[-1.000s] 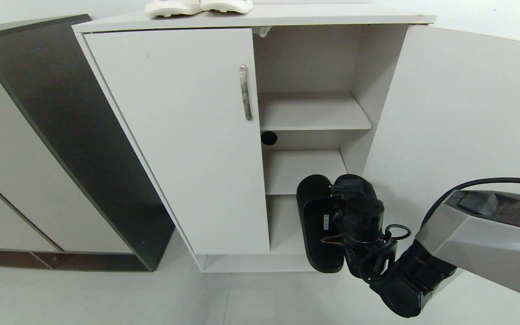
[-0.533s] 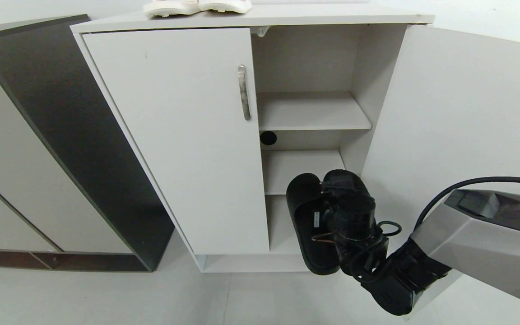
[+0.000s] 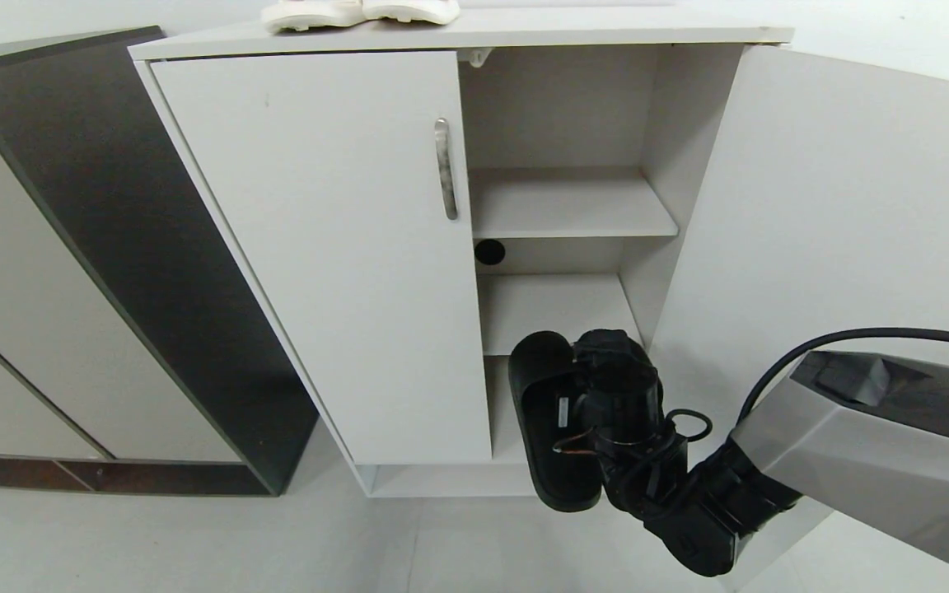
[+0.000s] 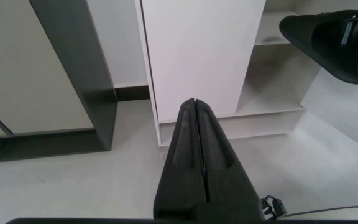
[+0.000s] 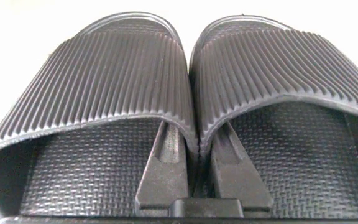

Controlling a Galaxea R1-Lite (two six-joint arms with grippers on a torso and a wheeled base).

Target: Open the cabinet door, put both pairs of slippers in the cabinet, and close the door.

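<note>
Head view, item one?

Right gripper [image 5: 196, 140], clamped on the black slippers [image 3: 553, 428]: one finger [image 5: 163, 174] inside each slipper, their adjoining edges pinched between. The pair is side by side, toes pointing away from the wrist.

Location?

Off the floor, at the mouth of the cabinet [image 3: 458, 33]'s lowest compartment. Open right door [image 3: 837, 206] beside the gripper.

Item two?

White slippers [image 3: 363, 11], on the cabinet top, well above that gripper.

Left gripper [image 4: 194, 124]?

Fingers pressed together, holding nothing, closed left door [image 4: 197, 50] ahead of it
</note>
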